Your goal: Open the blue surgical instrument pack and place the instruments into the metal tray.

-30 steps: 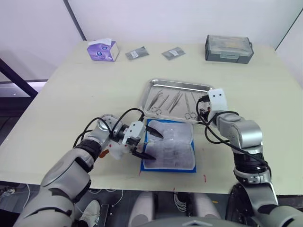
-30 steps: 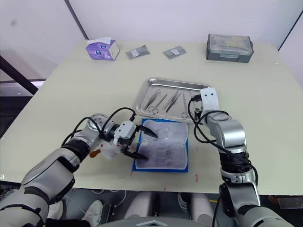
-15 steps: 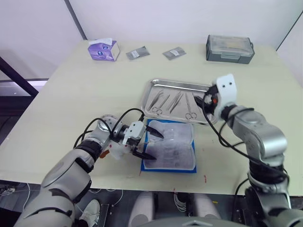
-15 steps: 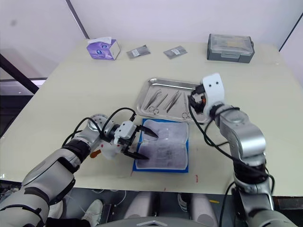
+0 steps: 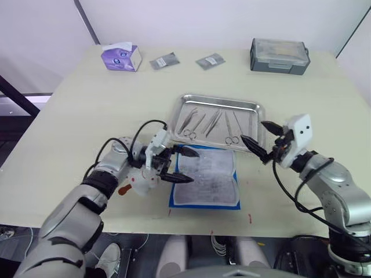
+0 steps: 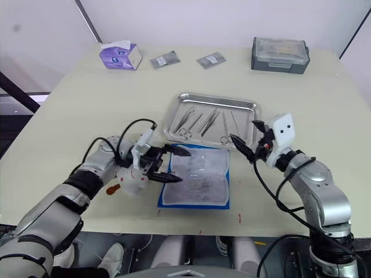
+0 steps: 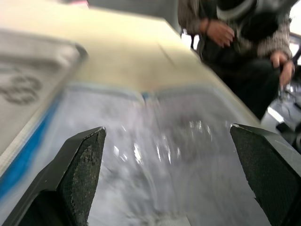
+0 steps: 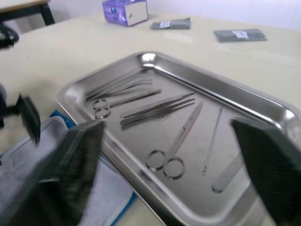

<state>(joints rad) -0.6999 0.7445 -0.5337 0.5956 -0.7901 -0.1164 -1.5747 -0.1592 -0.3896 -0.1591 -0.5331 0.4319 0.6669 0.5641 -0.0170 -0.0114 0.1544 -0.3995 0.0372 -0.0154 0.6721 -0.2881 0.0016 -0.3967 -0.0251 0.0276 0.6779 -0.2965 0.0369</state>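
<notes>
With the instruments point(image 8: 160, 110) already in the metal tray point(image 5: 219, 105) ahead, I hold my right gripper point(image 5: 260, 139) wide open and empty; left gripper point(image 5: 184, 164) spread empty over the unfolded blue surgical instrument pack point(image 5: 206, 181).

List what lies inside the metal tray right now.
The metal tray holds several silver instruments: scissors, tweezers, forceps, a thin probe. Its near right corner is hidden behind the right hand.

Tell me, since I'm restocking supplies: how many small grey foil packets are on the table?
2. One grey foil packet lies at the table's far edge beside the purple tissue box; the second packet lies nearer the grey lidded box.
</notes>
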